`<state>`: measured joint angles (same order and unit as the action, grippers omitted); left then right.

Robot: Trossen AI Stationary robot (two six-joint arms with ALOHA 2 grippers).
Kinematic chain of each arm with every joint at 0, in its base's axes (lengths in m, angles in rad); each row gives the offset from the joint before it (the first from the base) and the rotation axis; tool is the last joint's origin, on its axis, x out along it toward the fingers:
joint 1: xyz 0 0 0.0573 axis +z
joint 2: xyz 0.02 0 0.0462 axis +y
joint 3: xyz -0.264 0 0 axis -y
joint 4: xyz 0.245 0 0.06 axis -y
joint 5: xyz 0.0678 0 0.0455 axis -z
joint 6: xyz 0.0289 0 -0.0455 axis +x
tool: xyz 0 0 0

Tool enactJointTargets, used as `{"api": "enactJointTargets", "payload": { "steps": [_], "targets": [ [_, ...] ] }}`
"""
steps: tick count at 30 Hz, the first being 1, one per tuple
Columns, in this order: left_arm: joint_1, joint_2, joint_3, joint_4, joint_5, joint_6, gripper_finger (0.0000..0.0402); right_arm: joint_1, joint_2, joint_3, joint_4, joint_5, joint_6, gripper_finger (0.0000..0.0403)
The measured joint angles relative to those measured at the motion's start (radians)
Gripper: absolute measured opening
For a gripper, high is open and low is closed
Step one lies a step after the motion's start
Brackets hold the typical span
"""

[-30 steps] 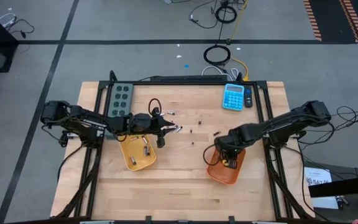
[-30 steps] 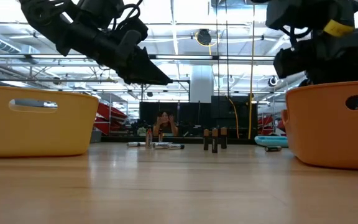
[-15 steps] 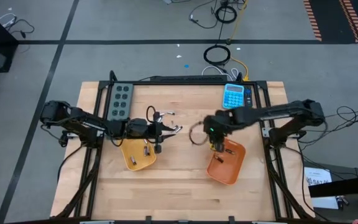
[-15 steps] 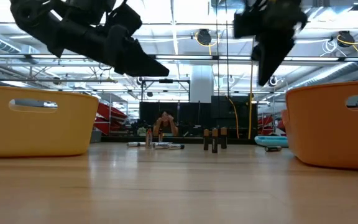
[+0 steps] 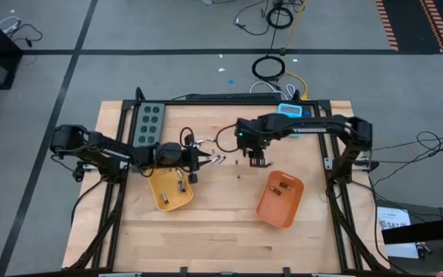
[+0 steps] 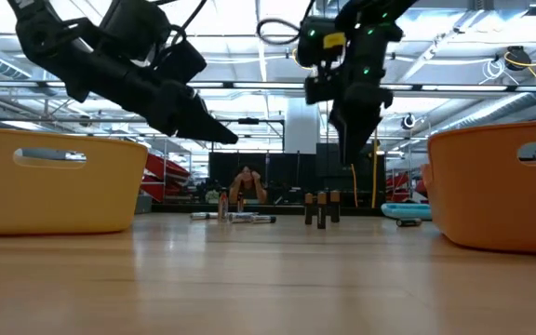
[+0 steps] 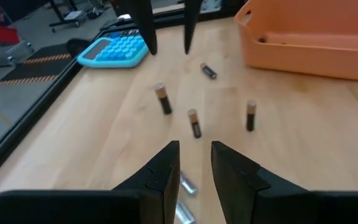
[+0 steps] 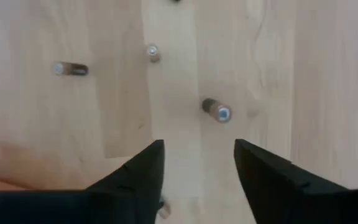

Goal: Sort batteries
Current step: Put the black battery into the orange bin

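The right gripper (image 5: 257,161) hangs over the middle of the table (image 5: 221,231), fingers spread and empty, pointing down at a few dark batteries (image 8: 217,112) standing on end. The orange tray (image 5: 279,200) lies well apart, toward the near right. The left gripper (image 5: 198,160) hovers just past the yellow tray (image 5: 169,194), above the light batteries (image 5: 218,160) lying flat; its fingers stand a little apart with nothing visibly between them.

The step in hand looks like a pick of one dark battery. To do it well, I judge the gripper should centre over a single cell so the fingers straddle it without brushing its neighbours, which would topple easily, then descend straight and close gently on its sides.

In the left wrist view three dark batteries (image 7: 194,123) stand upright, long axes vertical, and a fourth (image 7: 209,71) lies on its side, long axis along the table.
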<state>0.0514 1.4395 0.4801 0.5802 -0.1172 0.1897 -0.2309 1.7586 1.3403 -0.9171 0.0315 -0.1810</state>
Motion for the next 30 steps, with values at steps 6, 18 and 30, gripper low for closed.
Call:
{"api": "enactJointTargets", "payload": {
  "steps": [6,18,30],
  "targets": [
    [0.027,0.000,0.000,-0.010,0.000,0.000,0.0102,-0.026,0.094,0.061,-0.001,0.044,-0.101,0.0224],
    [0.033,0.000,0.000,-0.035,0.000,-0.001,0.0102,-0.065,0.209,0.066,0.070,-0.032,-0.138,0.0222],
    [0.033,0.000,0.000,-0.068,0.000,-0.001,0.0102,-0.067,0.271,0.056,0.059,-0.038,-0.146,0.0117]
  ]
}}
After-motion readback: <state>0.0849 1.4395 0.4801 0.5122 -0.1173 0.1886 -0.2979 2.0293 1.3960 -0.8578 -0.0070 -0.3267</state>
